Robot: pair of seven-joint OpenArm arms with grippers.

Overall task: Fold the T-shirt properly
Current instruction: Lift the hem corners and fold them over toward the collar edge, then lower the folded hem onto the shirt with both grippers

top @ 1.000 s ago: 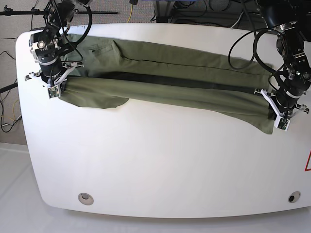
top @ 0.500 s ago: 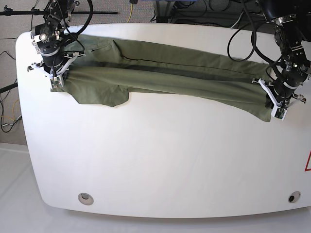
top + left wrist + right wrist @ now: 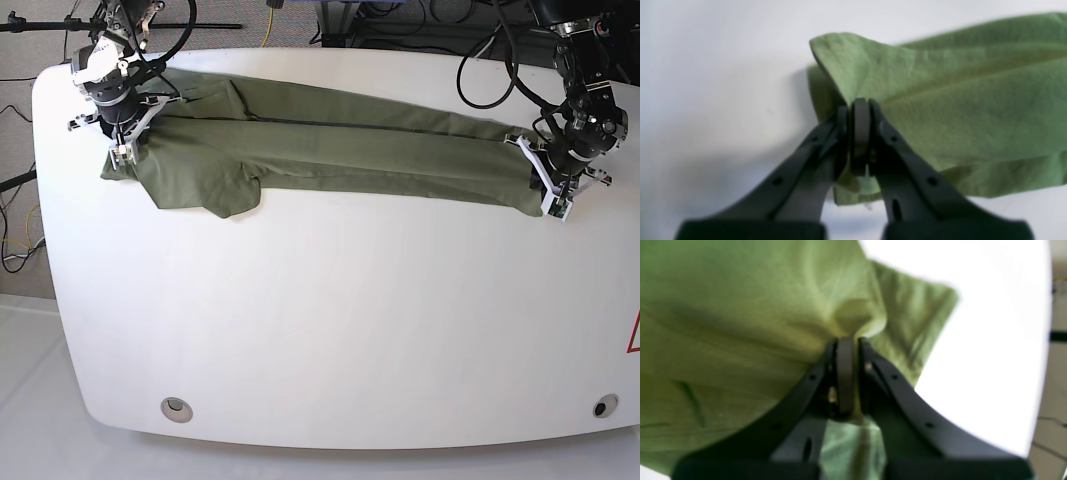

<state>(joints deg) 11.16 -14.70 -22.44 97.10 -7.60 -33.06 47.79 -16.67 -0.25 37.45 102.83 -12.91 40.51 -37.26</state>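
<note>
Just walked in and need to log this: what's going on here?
Two robot arms are folding an olive T-shirt on a white table. The left pincer and the right pincer are each shut on an end of the cloth, which lies as a long band along the table's far edge, one sleeve sticking out.

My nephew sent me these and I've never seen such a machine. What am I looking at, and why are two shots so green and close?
It is a robot with two arms at a white table. The wide picture looks down from above. An olive-green T-shirt lies across the far side, folded lengthwise into a long band. Each arm ends in a hand like a pair of tongs. The other two pictures come from small cameras mounted on the wrists, so they see cloth from very near. The left hand, on the right in the wide picture, is shut on one end of the shirt. The right hand is shut on the other end, where a sleeve sticks out.
</note>
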